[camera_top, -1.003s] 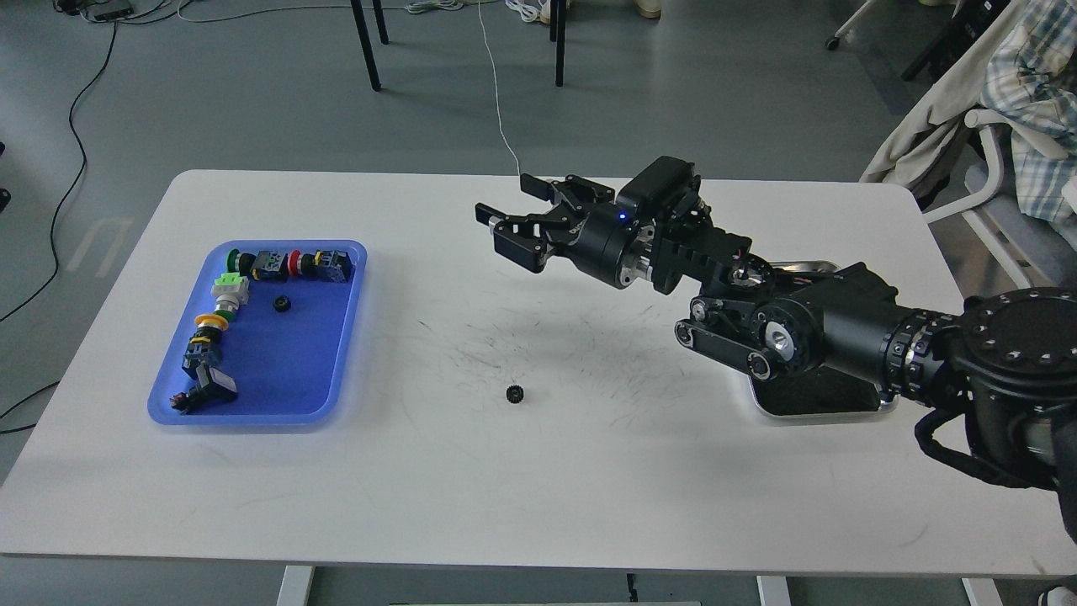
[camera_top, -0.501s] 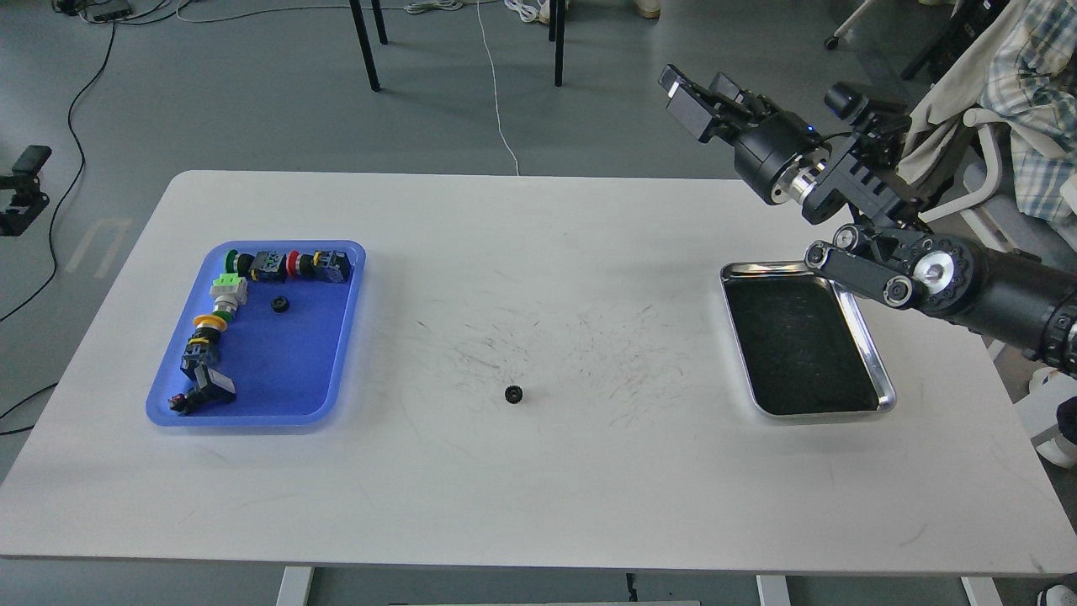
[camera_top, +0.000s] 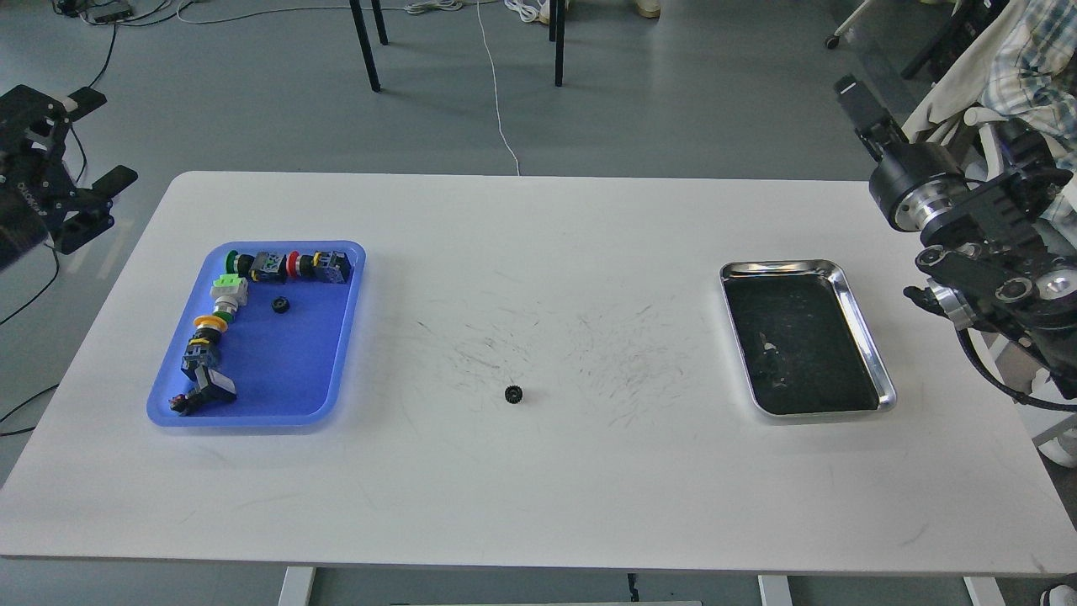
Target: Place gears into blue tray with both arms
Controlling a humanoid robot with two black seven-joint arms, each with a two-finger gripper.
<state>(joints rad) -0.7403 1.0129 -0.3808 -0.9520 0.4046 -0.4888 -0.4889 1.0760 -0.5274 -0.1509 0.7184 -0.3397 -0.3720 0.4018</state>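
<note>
- Fingers on the left arm (camera_top: pixel 88 181), at nine o'clock off the bench (camera_top: pixel 538 488), stand spread and empty; the right fingers (camera_top: pixel 854 105), at two o'clock, show too little to tell.
- Both hang clear of the work, probably between picks.
- One gear (camera_top: pixel 514 393), tiny, black and toothed, lies alone at bench centre.
- Another gear (camera_top: pixel 280 305) already sits in the blue tray (camera_top: pixel 278 379), beside coloured push-button switches (camera_top: pixel 220 320).

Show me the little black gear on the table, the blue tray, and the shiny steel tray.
gear on the table (camera_top: pixel 514 393), head view, on its toothed body.
blue tray (camera_top: pixel 286 370), head view, on its bare floor.
steel tray (camera_top: pixel 778 268), head view, on its far rim.
</note>
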